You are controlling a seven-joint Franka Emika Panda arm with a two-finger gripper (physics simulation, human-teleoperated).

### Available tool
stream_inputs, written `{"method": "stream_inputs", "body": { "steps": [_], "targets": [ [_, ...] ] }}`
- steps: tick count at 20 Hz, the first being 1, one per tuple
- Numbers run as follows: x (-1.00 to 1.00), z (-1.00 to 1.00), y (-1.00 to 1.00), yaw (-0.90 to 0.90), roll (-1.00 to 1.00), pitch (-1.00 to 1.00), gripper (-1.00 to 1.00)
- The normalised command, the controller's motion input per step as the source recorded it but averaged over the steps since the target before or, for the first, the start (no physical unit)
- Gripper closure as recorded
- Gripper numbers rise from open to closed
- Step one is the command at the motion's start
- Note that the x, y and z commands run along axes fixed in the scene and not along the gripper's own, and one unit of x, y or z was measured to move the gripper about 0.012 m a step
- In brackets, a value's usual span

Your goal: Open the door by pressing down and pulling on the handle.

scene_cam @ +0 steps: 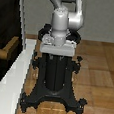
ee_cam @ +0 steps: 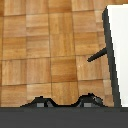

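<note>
Risking a missed press: brown handle [scene_cam: 7,49] jutting from the dark door [scene_cam: 7,17], well apart from the black pedestal [scene_cam: 56,78]; tool barely showing, spread or pressed together impossible to tell.

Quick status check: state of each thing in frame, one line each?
door: dark panel in its white frame; shut or ajar cannot be told.
handle: sticking out from the panel, nothing touching it.
gripper: visible in the exterior view; only dark fingertips in the wrist view, open or shut unclear.
</note>
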Motion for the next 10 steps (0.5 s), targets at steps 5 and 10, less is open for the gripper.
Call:
{"method": "stream_inputs", "body": {
  "steps": [5,10],
  "targets": [
    [0.00,0.00,0.00,0.00,0.00,0.00,-1.00],
    [0.00,0.40,0.00,0.00,0.00,0.00,-1.00]
  ]
}}
